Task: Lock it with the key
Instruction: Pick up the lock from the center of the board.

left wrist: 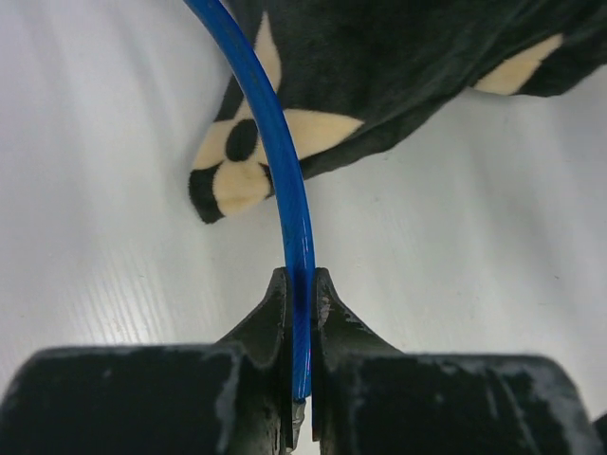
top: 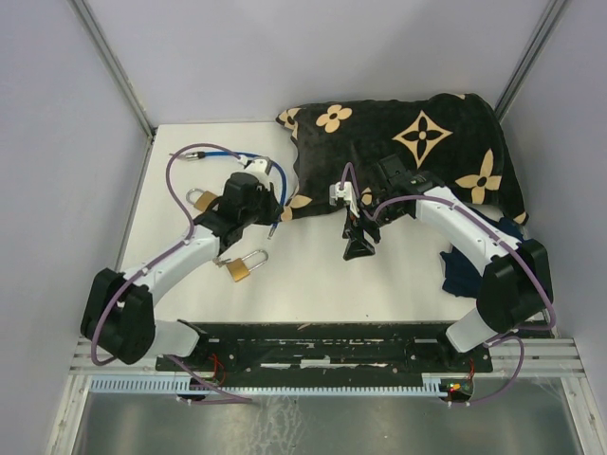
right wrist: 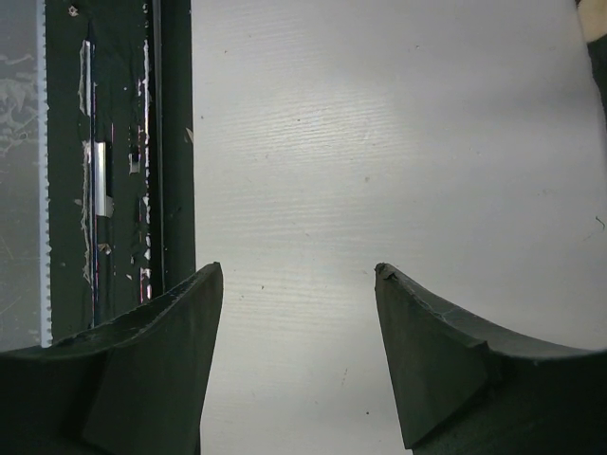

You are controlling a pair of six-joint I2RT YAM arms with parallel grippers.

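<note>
- Now we see our left fingers [left wrist: 258,327] pinched shut on the blue cable [left wrist: 285,171].
- Our right fingers [right wrist: 161,351] stand wide apart above the white table [right wrist: 379,142].

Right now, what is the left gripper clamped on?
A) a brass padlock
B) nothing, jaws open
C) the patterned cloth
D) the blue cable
D: in the left wrist view the left gripper is pinched shut on the blue cable, which runs up from between its fingers. The cloth lies beyond, clear of the fingers.
</note>
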